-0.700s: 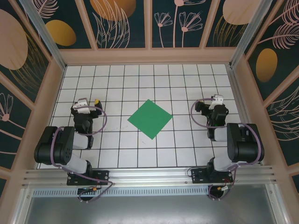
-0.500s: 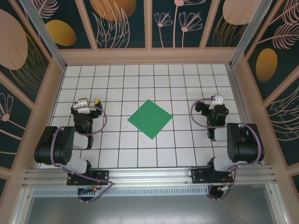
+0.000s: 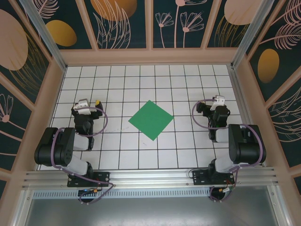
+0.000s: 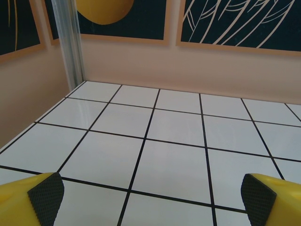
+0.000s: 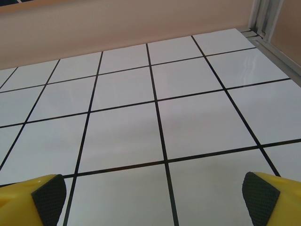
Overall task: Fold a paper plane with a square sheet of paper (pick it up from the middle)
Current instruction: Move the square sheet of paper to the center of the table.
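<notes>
Green sheet (image 3: 151, 119): flat, unfolded, diamond-wise, mid-table (image 3: 188, 151). West of sheet, well apart: left gripper (image 4: 152, 195), jaws fully spread, empty. East of sheet, well apart: right gripper (image 5: 150, 197), same. Change: none since earlier; folding not begun.

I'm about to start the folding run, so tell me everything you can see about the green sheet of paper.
The sheet of paper is plain bright green, thin and square, with no crease or fold visible. It lies flat near the middle of the white gridded table, turned like a diamond so one corner points toward the arms. Nothing but the table touches it.
</notes>
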